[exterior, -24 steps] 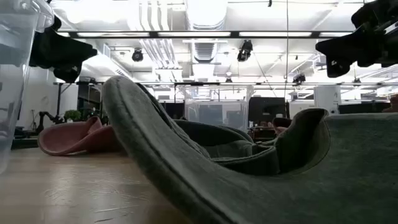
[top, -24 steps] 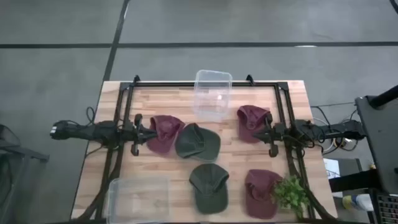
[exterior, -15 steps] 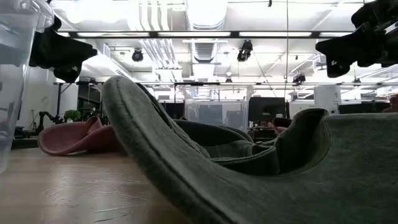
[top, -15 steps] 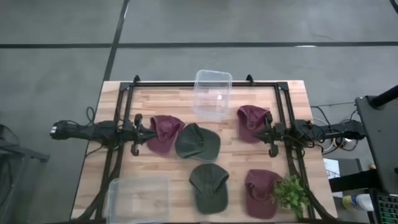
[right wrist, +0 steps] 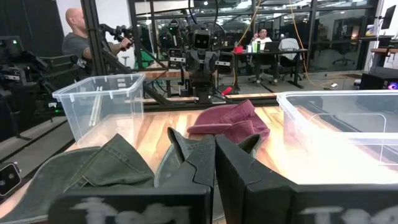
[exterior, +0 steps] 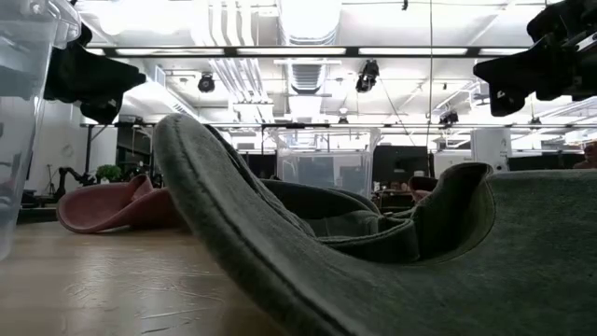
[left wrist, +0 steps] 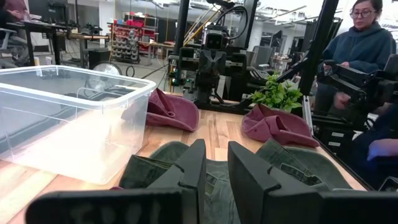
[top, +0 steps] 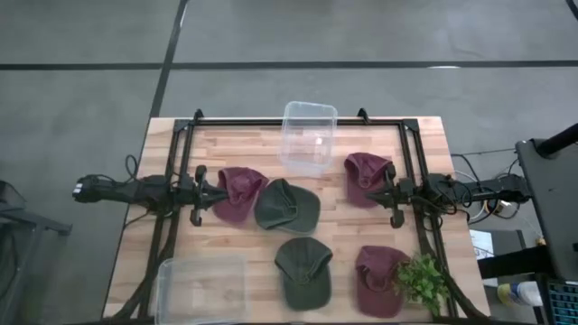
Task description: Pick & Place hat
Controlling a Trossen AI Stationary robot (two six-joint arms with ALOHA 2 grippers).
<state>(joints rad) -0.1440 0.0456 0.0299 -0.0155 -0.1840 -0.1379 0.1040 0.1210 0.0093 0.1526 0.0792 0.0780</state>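
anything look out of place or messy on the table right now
Mostly tidy: five caps lie loose on the table, none in the clear bins. One oddity is the small green plant at the near right corner, its leaves touching the maroon cap beside it. Nothing looks spilled or damaged.

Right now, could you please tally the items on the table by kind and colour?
Maroon hats: 3
Green hats: 2
Clear plastic bins: 2
Green plants: 1
Total: 8
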